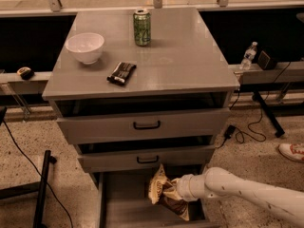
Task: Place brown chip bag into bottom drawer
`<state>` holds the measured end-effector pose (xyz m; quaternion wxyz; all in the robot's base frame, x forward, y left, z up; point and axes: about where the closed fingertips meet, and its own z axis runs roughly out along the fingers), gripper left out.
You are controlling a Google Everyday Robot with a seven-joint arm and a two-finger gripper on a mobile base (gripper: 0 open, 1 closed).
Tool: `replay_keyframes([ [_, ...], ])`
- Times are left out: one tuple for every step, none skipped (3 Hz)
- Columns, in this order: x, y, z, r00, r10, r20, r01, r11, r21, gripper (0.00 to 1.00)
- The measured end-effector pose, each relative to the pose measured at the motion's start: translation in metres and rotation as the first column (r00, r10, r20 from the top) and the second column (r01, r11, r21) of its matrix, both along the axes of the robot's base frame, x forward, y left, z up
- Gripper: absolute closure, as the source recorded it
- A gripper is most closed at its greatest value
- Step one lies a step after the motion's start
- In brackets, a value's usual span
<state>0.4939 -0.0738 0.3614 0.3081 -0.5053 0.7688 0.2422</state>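
Clearly your brown chip bag (163,194) hangs pinched in the gripper (174,192), which is clamped on the side nearest the arm, so the crumpled dark foil with cream-yellow edges stands upright at the claw's tips. Beneath the claw the bottom drawer (124,206) lies pulled open, so you likely only need to lower and release.

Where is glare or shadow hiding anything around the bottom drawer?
Camera view: warm, dim light; soft glare on the cabinet top near the green can; the bottom drawer sits shaded under the upper drawers, but the hand gripping the brown chip bag over it shows plainly.
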Motion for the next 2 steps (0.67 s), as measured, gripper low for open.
replay_keyframes([
  [0.0005,0.0,-0.0001,1.0,-0.001,0.001,0.001,1.0,0.0,0.81],
  [0.0004,0.0001,-0.0001,1.0,-0.001,0.001,0.001,1.0,0.0,0.58],
])
